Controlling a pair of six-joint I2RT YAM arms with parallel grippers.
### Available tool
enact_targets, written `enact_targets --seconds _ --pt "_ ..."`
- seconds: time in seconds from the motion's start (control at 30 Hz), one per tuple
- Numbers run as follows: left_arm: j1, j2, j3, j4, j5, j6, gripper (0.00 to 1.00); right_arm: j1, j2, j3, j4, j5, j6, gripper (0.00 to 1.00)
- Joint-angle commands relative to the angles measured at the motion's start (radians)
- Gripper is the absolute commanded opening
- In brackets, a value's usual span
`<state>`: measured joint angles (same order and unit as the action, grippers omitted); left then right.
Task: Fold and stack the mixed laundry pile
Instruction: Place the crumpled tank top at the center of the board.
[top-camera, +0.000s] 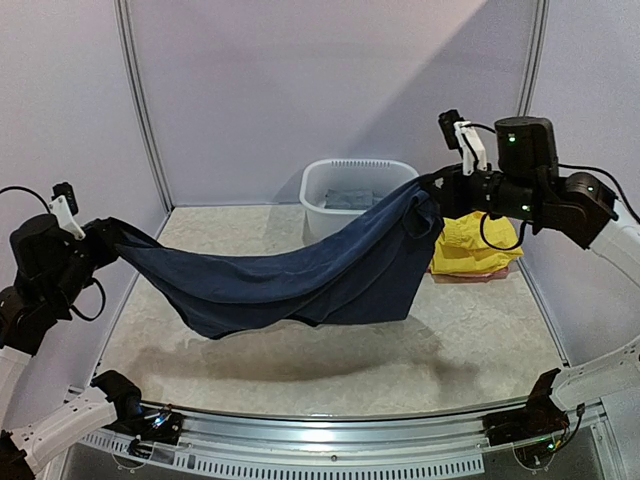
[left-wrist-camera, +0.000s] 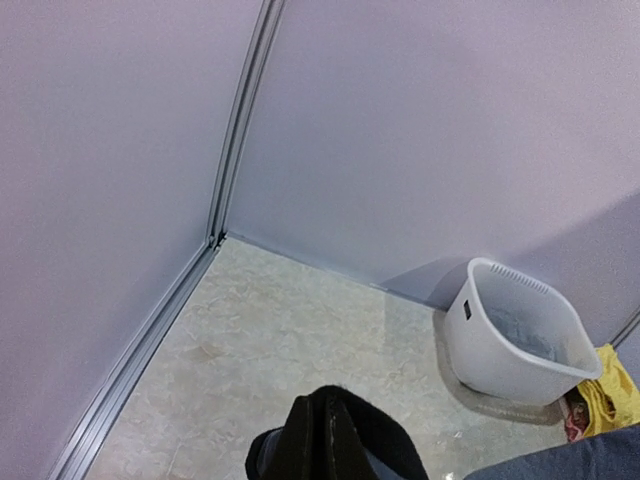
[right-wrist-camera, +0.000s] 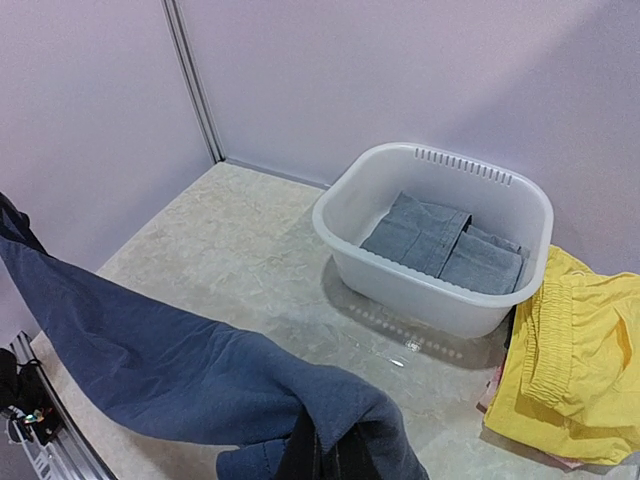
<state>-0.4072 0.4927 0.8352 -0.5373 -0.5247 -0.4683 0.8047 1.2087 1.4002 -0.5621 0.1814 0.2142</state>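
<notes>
You've got the navy garment (top-camera: 300, 275) slung mid-air over the tabletop (top-camera: 470, 350), left claw (top-camera: 103, 233) and right claw (top-camera: 438, 190) each clamped on an end. Not folded yet. Yellow clothes (top-camera: 475, 250) look stacked at the far right edge

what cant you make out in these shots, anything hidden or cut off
- Left gripper jaws: wrapped in the navy garment from above; cut by the bottom edge in the left wrist view.
- Right gripper jaws: buried in the same cloth in both views.
- Reddish cloth: only an edge shows under the yellow garment.
- Grey folded cloth in the white basin: what garment it is, unclear.
</notes>
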Motion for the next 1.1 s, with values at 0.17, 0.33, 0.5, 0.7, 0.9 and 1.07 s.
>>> enact_targets --seconds 0.17,0.33,0.5,0.7,0.9,1.07 --pt "0.009 0.223 0.229 -0.036 -0.039 0.045 0.0 0.0 -0.077 0.034 -0.09 0.045 0.042 0.0" --pt "0.025 0.601 0.355 -0.132 -0.007 0.066 0.0 -0.052 0.079 0.063 -0.107 0.093 0.107 0.0" --pt "0.145 0.838 0.26 0.002 0.232 0.024 0.0 -0.25 0.281 0.012 -0.009 -0.115 0.171 0.0" --pt "0.203 1.121 0.323 0.077 0.388 0.006 0.0 -0.308 0.577 0.142 -0.016 -0.171 0.176 0.0" --pt "0.204 1.196 0.349 0.103 0.329 0.039 0.19 -0.308 0.61 0.133 0.0 -0.142 0.175 0.0" --pt "0.153 1.09 0.274 0.045 0.174 0.025 0.83 -0.309 0.591 0.095 0.024 -0.148 0.175 0.0"
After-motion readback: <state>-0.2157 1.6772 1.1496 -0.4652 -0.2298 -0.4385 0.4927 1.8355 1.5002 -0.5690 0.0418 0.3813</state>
